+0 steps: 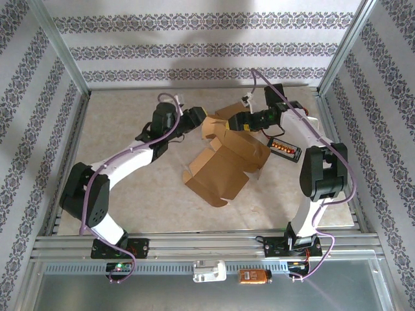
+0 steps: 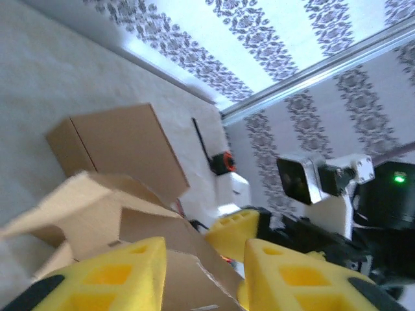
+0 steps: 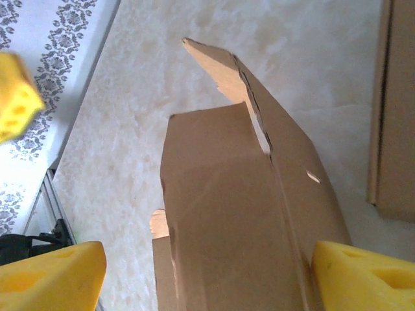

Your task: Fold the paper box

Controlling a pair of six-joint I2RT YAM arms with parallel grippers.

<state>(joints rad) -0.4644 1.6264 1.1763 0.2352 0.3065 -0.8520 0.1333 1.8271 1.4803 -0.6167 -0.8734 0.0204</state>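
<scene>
Spreading over the middle of the worktop (image 1: 130, 136), the half-formed paper box (image 1: 224, 172) lies at frame centre. The right end effector (image 1: 238, 122) stands wide around a raised panel (image 3: 227, 207). Whether the left end effector (image 1: 194, 120) pinches the upper-left flap (image 1: 211, 126) I cannot tell. Best to steady one wall and crease slowly along the score.

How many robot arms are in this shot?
2. The left arm reaches in from the left to the cardboard box; the right arm reaches in from the right. None looks hidden.
</scene>
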